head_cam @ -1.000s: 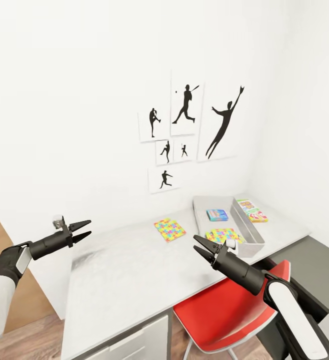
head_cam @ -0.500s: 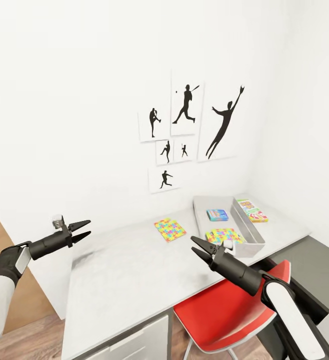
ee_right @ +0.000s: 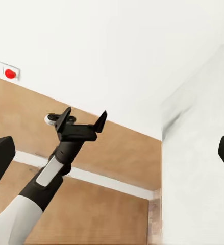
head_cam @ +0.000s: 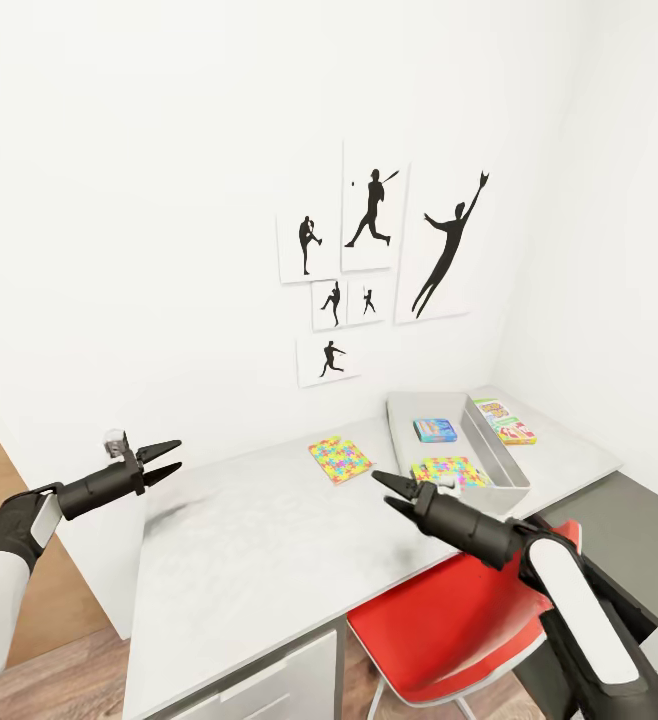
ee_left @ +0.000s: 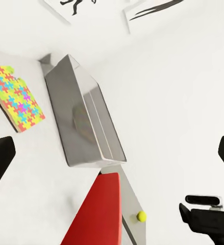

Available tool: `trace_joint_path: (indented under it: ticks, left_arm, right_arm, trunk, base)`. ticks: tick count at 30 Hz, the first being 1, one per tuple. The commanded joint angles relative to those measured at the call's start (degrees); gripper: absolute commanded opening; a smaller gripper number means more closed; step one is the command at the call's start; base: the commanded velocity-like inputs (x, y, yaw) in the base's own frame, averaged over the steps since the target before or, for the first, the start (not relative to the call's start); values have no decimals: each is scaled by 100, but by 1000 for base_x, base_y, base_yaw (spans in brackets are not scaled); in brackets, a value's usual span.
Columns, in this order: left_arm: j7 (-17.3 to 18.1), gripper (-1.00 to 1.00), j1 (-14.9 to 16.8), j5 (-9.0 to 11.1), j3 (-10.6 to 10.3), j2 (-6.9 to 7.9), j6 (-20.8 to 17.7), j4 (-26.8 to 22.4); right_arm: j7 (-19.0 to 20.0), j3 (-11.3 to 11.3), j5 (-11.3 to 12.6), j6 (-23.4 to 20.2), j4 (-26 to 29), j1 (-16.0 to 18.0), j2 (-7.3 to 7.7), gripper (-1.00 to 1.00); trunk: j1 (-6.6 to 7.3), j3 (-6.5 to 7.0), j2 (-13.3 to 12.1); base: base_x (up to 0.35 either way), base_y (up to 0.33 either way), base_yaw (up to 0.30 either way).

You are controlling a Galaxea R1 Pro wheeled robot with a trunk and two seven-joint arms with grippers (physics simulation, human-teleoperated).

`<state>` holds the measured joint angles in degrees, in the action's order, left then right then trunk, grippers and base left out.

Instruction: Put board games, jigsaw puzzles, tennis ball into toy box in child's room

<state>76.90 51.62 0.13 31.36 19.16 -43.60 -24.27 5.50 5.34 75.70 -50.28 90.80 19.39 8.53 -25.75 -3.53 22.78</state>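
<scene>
Both grippers, left [head_cam: 166, 458] and right [head_cam: 389, 492], hover spread and empty over the table [head_cam: 269, 540]. The toy box [head_cam: 504, 470] holds a blue game [head_cam: 434, 430] and one puzzle [head_cam: 449, 472]; another puzzle [head_cam: 339, 458] lies just beside it.

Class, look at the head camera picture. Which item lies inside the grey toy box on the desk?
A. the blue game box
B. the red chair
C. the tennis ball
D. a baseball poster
A: the blue game box lies on the floor of the toy box, inside its walls.
</scene>
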Motion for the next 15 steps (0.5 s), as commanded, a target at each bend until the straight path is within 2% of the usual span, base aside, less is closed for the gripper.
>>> trace_joint_path:
  ticks: [1,5,7,11,14,15]
  left_arm:
    - [18,100,6,-4,16,1,-60,2]
    - [18,100,6,-1,19,51,-65,2]
    - [18,100,6,2,15,81,-67,2]
    - [18,100,6,4,12,106,-67,2]
    - [22,100,4,5,16,118,-69,2]
    - [23,100,5,5,16,119,-69,2]
  right_arm:
    - [-91,-1,-37,-76,-1,174,0,100]
    - [-731,-4,72,-181,-1,825,-54,100]
    - [-1072,-1,218,-245,-1,1137,-131,100]
    - [-2020,4,617,-469,-1,1789,-395,100]
    - [-3002,23,893,-604,-39,2378,-712,100]
    - [-3202,27,928,-626,-52,2492,-779,100]
  trunk:
    - [-4,-14,13]
    - [-4,-14,13]
    - [-4,-14,13]
    - [-4,-14,13]
    - [-4,-14,13]
    - [-4,-14,13]
  base:
    - [0,0,0]
    - [0,62,0]
    - [0,146,0]
    - [0,70,0]
    - [0,21,0]
    - [0,11,0]
